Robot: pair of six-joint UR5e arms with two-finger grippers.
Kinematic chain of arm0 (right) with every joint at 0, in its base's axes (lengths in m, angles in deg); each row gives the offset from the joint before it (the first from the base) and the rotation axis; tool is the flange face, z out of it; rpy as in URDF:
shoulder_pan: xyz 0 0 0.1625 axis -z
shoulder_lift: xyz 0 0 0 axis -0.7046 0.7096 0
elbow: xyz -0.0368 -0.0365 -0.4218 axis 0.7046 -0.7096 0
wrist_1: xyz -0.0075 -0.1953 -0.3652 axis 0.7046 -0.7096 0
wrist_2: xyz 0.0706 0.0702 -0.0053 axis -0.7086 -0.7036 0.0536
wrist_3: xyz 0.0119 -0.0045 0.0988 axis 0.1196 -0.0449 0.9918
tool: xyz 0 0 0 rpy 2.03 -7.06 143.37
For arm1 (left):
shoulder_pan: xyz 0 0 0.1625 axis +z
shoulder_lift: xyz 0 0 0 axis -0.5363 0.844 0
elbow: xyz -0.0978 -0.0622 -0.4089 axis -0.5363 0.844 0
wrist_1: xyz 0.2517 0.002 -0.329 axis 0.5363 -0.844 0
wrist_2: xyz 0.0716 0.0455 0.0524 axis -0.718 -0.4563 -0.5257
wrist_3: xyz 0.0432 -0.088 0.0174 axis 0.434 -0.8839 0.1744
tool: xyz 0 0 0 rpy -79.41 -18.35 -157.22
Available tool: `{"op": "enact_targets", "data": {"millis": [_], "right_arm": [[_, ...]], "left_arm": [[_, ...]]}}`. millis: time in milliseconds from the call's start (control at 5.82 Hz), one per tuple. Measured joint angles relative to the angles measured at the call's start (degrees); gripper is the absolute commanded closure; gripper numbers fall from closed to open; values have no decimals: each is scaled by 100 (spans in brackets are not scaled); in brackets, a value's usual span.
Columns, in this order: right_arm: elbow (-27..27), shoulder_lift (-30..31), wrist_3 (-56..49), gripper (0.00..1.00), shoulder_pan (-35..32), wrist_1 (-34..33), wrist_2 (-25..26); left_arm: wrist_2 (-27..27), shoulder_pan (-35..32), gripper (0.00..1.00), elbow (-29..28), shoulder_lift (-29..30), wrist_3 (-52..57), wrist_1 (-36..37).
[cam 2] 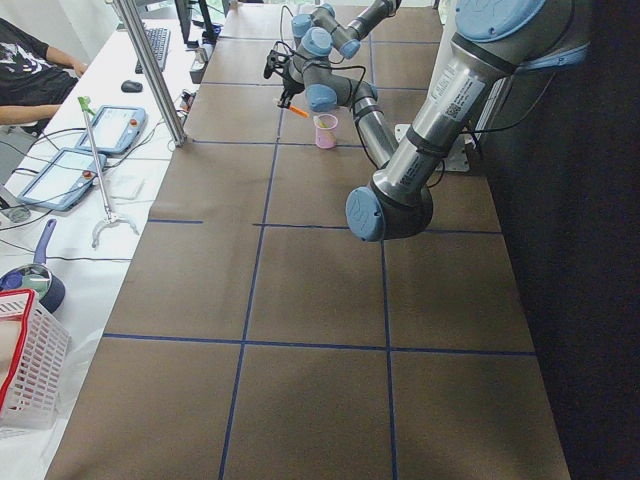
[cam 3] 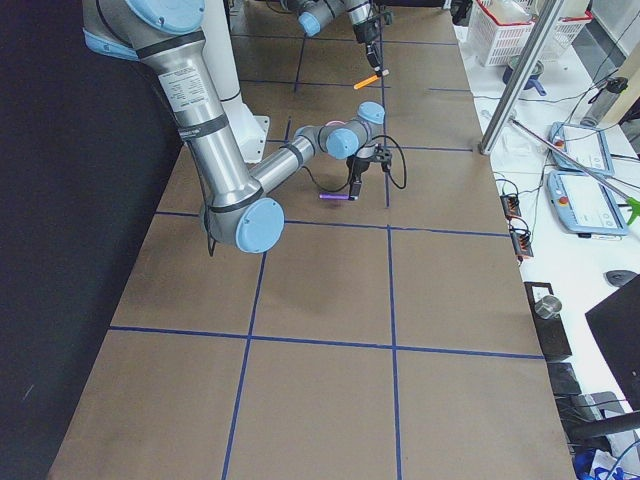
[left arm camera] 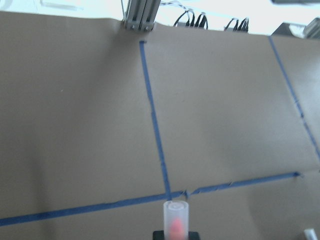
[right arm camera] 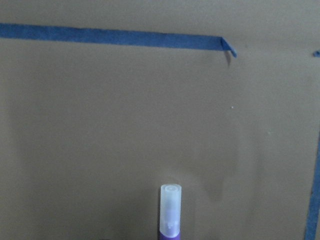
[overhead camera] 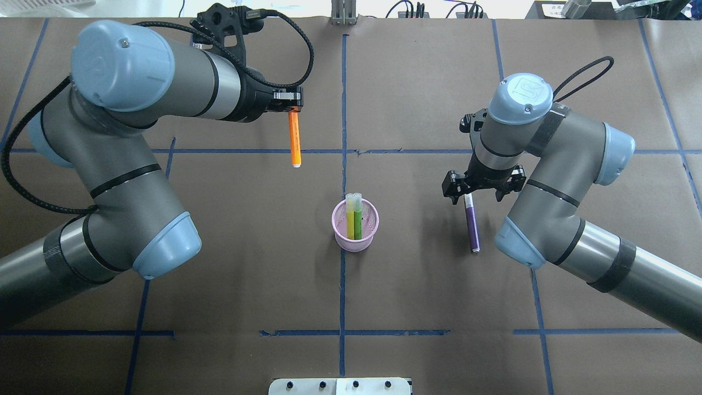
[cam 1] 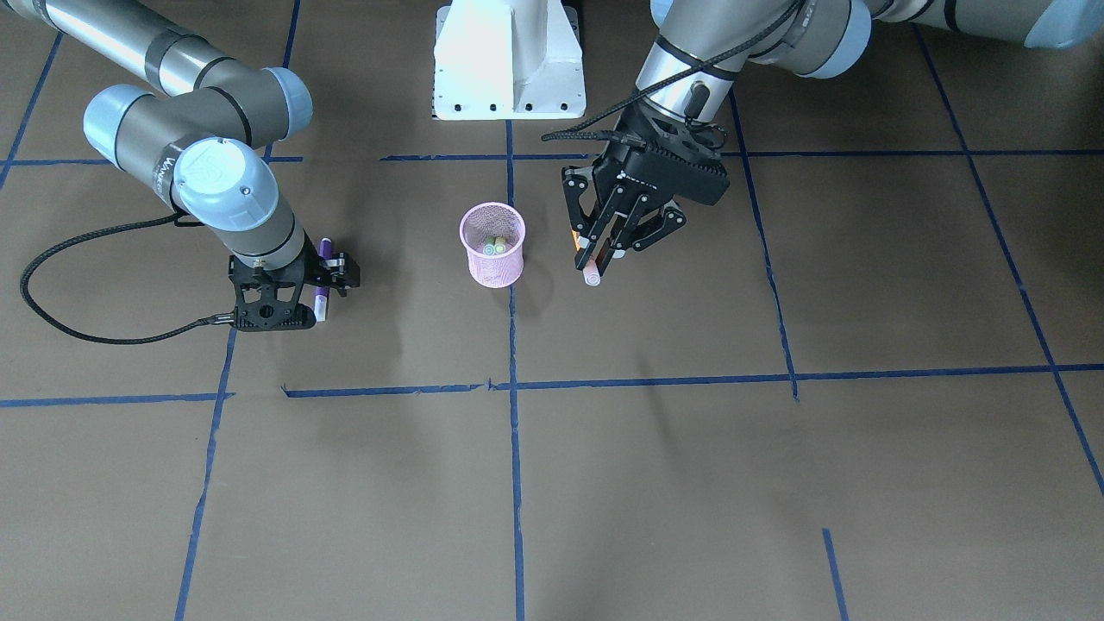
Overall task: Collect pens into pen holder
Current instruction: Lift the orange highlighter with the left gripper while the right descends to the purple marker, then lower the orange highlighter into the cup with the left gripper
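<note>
Orange pen (overhead camera: 294,137) is being pinched by left hand (overhead camera: 293,108) and right hand (overhead camera: 466,193) is open at purple pen; upright centring over pen holder (overhead camera: 355,242) is being advised.

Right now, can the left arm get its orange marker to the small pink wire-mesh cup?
Probably yes. Nothing lies between the left gripper, holding the orange marker, and the cup; the right gripper and purple marker are on its other side. Two pens inside leave room.

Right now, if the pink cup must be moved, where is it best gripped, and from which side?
Pinch the rim of the cup from straight above, one finger inside, one outside, on the robot's side. It stands upright with an open top, and the two pens inside seem to sit toward the far side, leaving that wall free.
</note>
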Motion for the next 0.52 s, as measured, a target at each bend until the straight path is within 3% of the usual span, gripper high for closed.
{"op": "enact_targets", "data": {"millis": [515], "right_arm": [[-208,47,2,0,67,289,-6]], "left_arm": [[-1166,636,100,-83,-63,-449,-1349]]}}
